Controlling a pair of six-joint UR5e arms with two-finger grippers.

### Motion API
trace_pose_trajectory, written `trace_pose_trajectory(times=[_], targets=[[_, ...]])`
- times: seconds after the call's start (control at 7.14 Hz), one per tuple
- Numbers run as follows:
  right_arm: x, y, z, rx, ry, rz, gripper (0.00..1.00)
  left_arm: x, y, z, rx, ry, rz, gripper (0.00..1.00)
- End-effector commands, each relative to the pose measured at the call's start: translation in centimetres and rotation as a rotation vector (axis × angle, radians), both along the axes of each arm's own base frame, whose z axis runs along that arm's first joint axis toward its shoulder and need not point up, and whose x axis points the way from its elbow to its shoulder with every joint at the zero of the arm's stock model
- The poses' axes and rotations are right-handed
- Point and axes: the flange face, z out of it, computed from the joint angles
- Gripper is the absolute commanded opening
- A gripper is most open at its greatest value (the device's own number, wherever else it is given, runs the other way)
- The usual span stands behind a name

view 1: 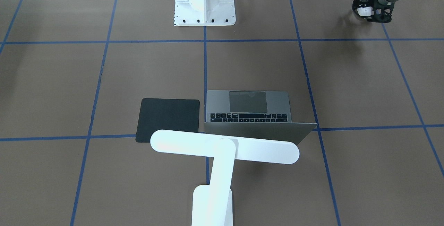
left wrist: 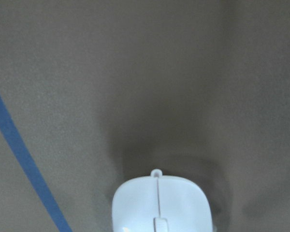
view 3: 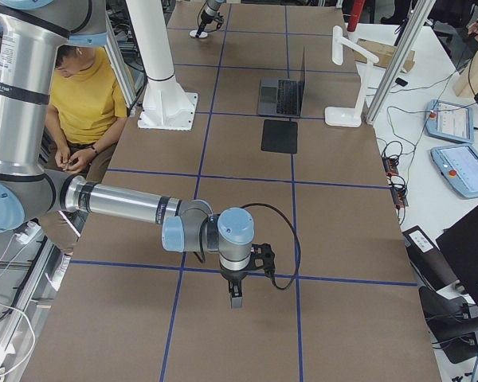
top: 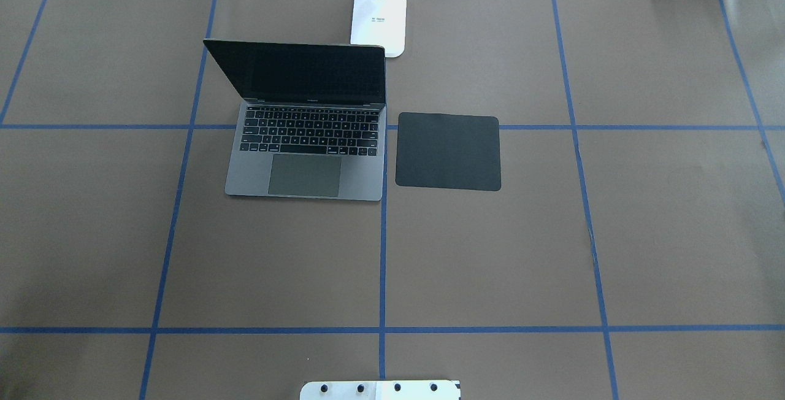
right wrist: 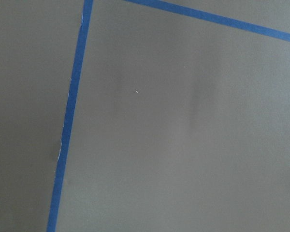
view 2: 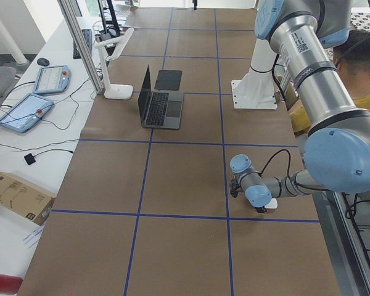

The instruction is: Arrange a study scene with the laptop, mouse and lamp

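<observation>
— While the laptop (top: 305, 142) is sitting open near the middle of the surface (top: 276, 265), how much of the study scene is looking ready?

— Two of the three pieces are looking placed. The lamp (view 1: 225, 146) is standing just behind the laptop's lid, on the side away from the robot. A black pad (top: 448, 151) is lying just beside the laptop on the robot's right, and it is not yet carrying the mouse.

— Where is the mouse lying, then?

— The mouse (left wrist: 159, 205) is sitting well apart from all that, far out on the robot's left and near the robot's own edge of the surface. The left end effector (view 1: 367, 12) is hanging low around it, its fingers straddling the white shell. Whether they are pressing on it or only bracketing it cannot be told.

— What is the right end effector doing?

— The right end effector (view 3: 236, 298) is pointing down over bare surface far out on the robot's right. Only the side view is showing it, and it is wide open.

— So what is remaining?

— Judging by the layout, only the mouse step: a firm grip, a carry across, and a set-down, probably on the pad.
</observation>
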Motion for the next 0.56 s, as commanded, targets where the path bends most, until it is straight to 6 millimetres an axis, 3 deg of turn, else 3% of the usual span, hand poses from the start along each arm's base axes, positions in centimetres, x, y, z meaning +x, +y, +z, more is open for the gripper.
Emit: trace_pose_trajectory(times=[0.0,0.28,0.42], targets=[[0.0,0.0,-0.14,0.002,0.0,0.0,1.0,0.18,0.23,0.02,0.0,0.0,0.011,0.54],[0.0,-0.03,-0.23,0.005,0.0,0.0,1.0,-0.05,0.34,-0.19,0.002,0.016,0.012,0.38],[0.0,-0.07,-0.36,0.006,0.0,0.0,1.0,-0.22,0.32,-0.7,0.006,0.049,0.009,0.35]])
